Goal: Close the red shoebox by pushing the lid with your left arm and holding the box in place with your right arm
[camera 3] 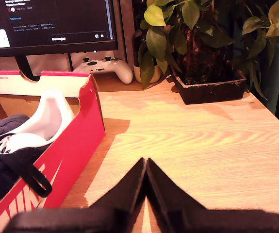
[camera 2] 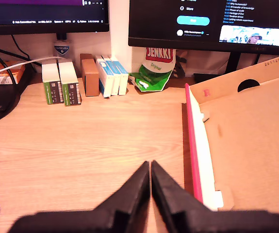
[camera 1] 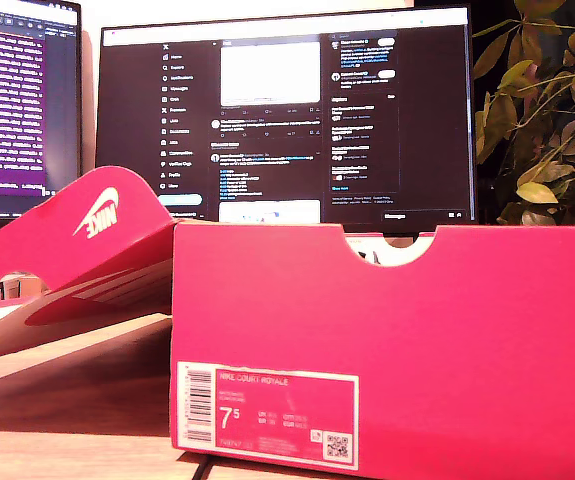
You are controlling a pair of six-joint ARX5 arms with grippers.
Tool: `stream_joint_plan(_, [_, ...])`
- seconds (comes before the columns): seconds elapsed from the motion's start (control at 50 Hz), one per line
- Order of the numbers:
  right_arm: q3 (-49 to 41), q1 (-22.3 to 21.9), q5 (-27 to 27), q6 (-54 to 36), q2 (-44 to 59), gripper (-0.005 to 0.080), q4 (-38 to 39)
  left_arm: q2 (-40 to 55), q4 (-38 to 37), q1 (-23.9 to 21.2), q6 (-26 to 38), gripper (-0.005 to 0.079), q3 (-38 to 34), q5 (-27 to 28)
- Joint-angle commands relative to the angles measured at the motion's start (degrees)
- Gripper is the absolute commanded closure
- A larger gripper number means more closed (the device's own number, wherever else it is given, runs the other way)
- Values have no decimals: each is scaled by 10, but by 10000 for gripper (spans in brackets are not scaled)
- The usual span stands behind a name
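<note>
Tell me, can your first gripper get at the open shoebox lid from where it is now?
Probably yes. My first gripper, jaws shut, hovers over bare desk right beside the lid, which lies open with its inside facing up. Nothing stands between them.

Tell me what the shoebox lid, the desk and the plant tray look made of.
Shoebox lid: cardboard, raw brown inside with a die-cut hole, glossy red outside.
Desk: wood-look, light grain lines, smooth; could be laminate or veneer.
Plant tray: dark and matte with scuffed, speckled rim; likely plastic, could be ceramic or metal.
</note>
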Motion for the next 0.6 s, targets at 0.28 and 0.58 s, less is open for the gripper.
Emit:
stream_joint_plan(0.28, [-1,0,-1,2,-4,764,6,-5,-12,0,4,761,-17,2])
stream_joint_plan(0.58, [-1,0,-43,95,-4,764,30,-5,16,0,-83,761,-17,25])
